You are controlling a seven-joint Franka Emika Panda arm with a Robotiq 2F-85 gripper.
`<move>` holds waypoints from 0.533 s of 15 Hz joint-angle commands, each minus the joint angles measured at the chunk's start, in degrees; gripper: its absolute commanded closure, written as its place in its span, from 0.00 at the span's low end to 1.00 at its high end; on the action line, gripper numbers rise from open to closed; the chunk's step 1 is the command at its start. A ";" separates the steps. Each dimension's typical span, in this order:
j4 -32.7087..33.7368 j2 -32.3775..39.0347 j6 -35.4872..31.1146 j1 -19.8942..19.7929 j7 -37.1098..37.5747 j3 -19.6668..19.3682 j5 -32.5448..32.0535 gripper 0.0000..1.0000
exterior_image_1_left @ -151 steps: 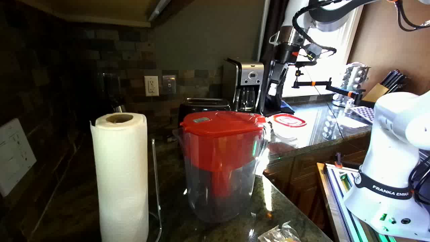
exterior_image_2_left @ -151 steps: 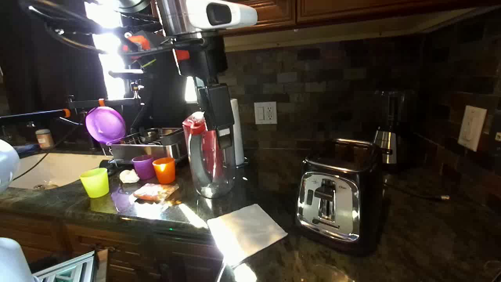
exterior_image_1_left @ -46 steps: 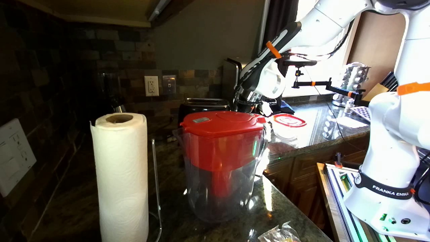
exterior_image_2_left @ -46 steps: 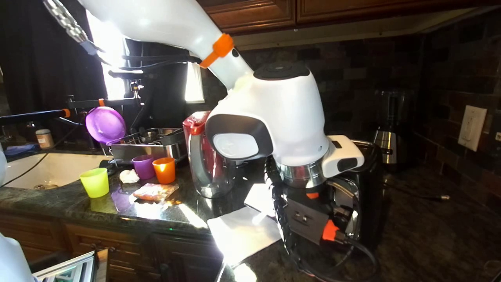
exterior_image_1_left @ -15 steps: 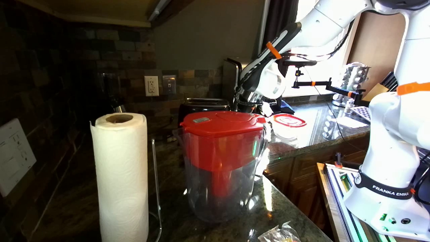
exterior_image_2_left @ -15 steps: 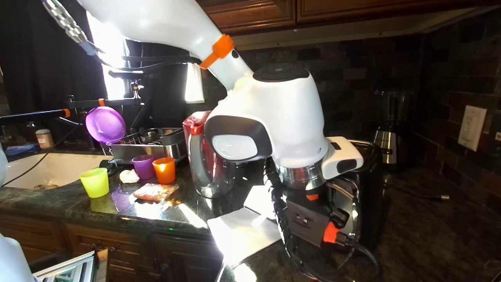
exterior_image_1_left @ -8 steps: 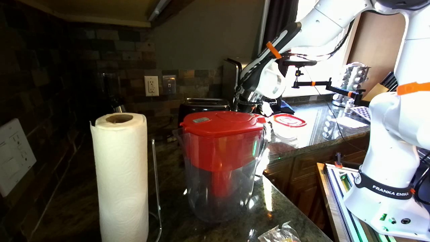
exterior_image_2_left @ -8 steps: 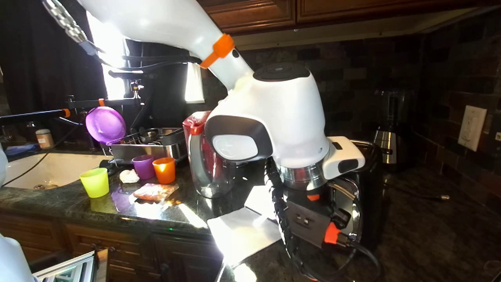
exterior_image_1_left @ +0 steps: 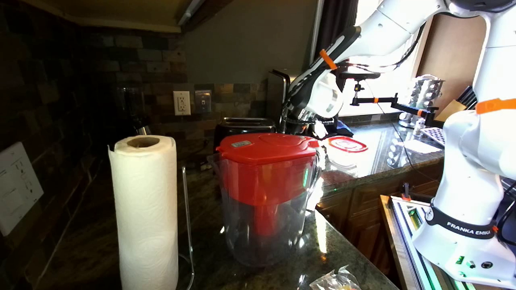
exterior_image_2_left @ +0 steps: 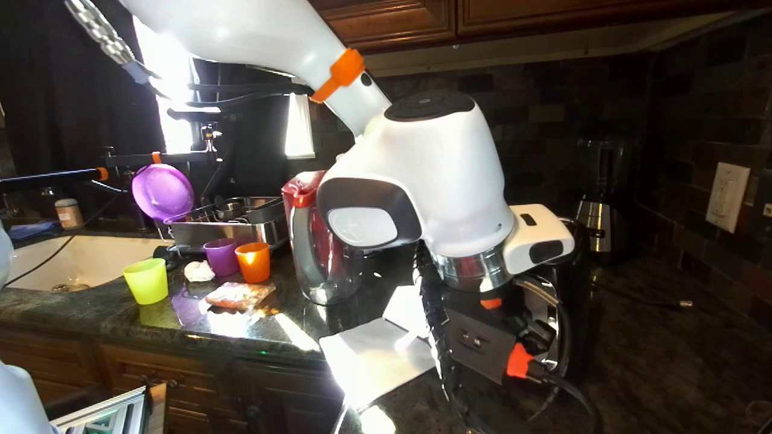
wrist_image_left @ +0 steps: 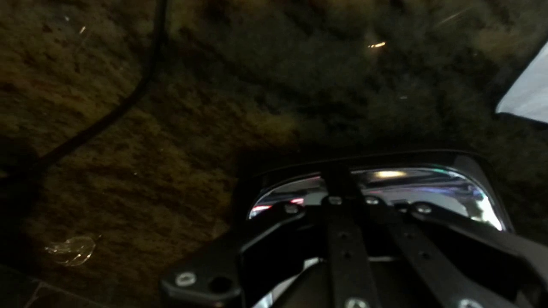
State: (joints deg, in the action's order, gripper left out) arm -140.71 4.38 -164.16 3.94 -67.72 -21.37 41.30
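Observation:
In the wrist view my gripper (wrist_image_left: 343, 186) is shut, its dark fingers drawn together with nothing visible between them. Its tips lie over the shiny chrome face of the black toaster (wrist_image_left: 441, 192); whether they touch it, I cannot tell. The toaster's control on that face is hidden by the fingers. In both exterior views the toaster (exterior_image_1_left: 246, 125) shows only in part. My white wrist (exterior_image_2_left: 446, 175) bends down in front of the toaster in an exterior view and covers the fingertips. A white sheet (exterior_image_2_left: 374, 361) lies on the counter beside it, its corner also in the wrist view.
A red-lidded pitcher (exterior_image_1_left: 270, 189) stands near the paper towel roll (exterior_image_1_left: 147, 213). A green cup (exterior_image_2_left: 146, 281), a purple cup (exterior_image_2_left: 221, 257), an orange cup (exterior_image_2_left: 253, 263) and a packet (exterior_image_2_left: 238, 295) sit along the counter. A dark cord (wrist_image_left: 124, 105) crosses the counter.
Ten seconds ago my gripper hung upright higher over the counter; the arm has since swung down to the toaster. Over the last half second the wrist shifts slightly right in an exterior view.

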 commanded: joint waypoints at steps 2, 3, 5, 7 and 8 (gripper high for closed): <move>2.66 0.69 -2.51 -0.47 -1.27 0.25 2.69 1.00; 2.83 0.84 -2.45 -0.73 -1.46 0.25 2.96 1.00; 2.62 0.74 -2.43 -0.86 -1.35 0.32 2.95 1.00; 2.45 0.64 -2.15 -0.85 -1.15 0.24 2.57 1.00; 2.27 0.67 -1.89 -0.82 -0.61 0.06 1.74 0.74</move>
State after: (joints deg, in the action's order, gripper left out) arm -139.35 4.45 -165.36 3.27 -67.79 -21.39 42.23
